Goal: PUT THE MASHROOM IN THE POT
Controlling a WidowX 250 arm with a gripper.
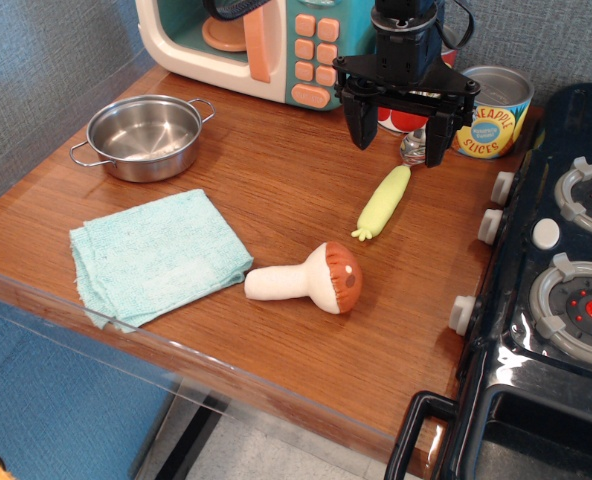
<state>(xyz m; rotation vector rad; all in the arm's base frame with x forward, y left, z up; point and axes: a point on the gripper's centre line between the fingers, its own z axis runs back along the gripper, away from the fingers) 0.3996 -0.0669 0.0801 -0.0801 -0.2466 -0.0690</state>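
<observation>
**Mushroom waits on the counter, gripper empty above**

The wooden counter (276,190) carries everything, with a black toy stove (546,300) against its right edge and a toy microwave (246,45) at the back. Over the back right of the counter hangs the gripper (401,125), its two dark fingers spread wide with nothing between them. It sits high and well apart from the mushroom, so the grasp has not begun.

A light blue cloth (156,255) lies folded at the front left. Behind it stands the pot (144,137), upright, empty and unobstructed, which looks ready to receive something dropped from above.

The mushroom (306,280) lies on its side near the front middle, just right of the cloth, cream stem pointing left and brown cap to the right. The stem probably offers the easier hold. A pineapple can (494,112) stands behind the gripper, and a spoon with a yellow-green handle lies between the gripper and the mushroom, close enough to be mistaken on the way down.
</observation>
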